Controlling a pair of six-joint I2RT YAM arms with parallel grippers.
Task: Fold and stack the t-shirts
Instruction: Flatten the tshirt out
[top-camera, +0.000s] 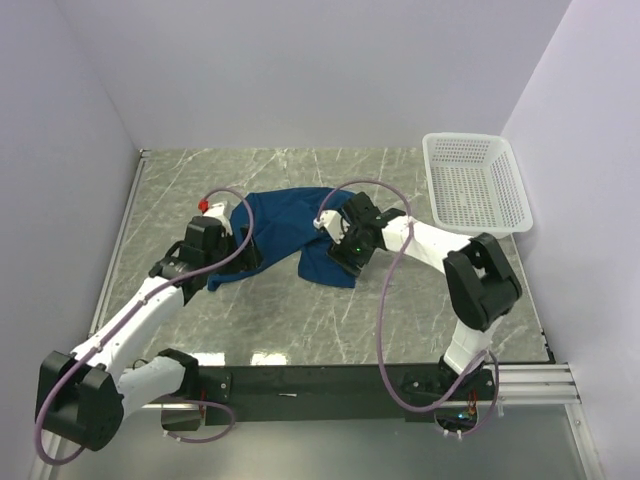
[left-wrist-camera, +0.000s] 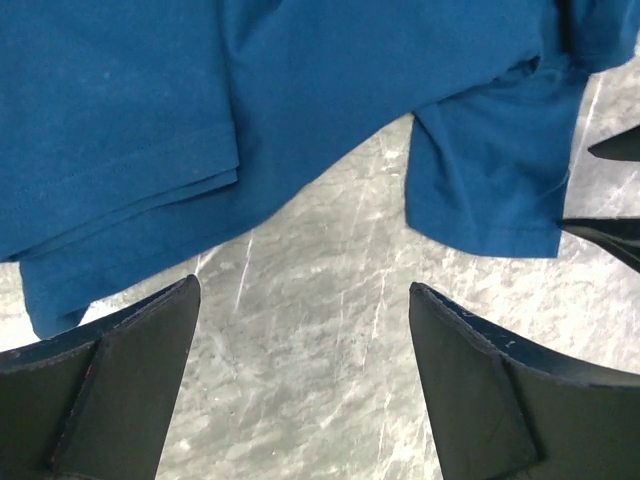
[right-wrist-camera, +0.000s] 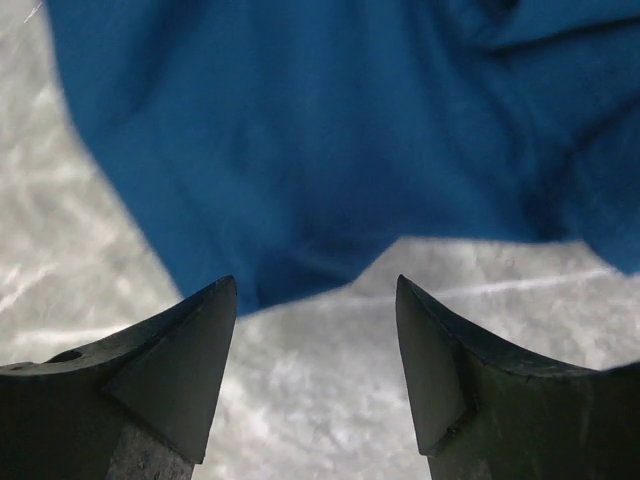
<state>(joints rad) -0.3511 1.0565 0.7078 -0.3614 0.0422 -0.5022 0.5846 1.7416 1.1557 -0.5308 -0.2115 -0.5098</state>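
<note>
The dark blue t-shirt (top-camera: 285, 225) is lying bunched at the centre of the top view on the marble-patterned table (top-camera: 300, 320), not yet folded. The left gripper (left-wrist-camera: 303, 285) is hanging spread and empty over bare table, below a sleeve hem. The right gripper (right-wrist-camera: 315, 280) is gaping empty at the cloth's lower edge. Closing from here, either is likely risking a one-layer pinch, or none, dragging the shirt into a worse heap.

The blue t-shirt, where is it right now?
In the top view the blue t-shirt lies rumpled near the middle of the table, between the left hand and the right hand, with the white basket far off to its right.
</note>
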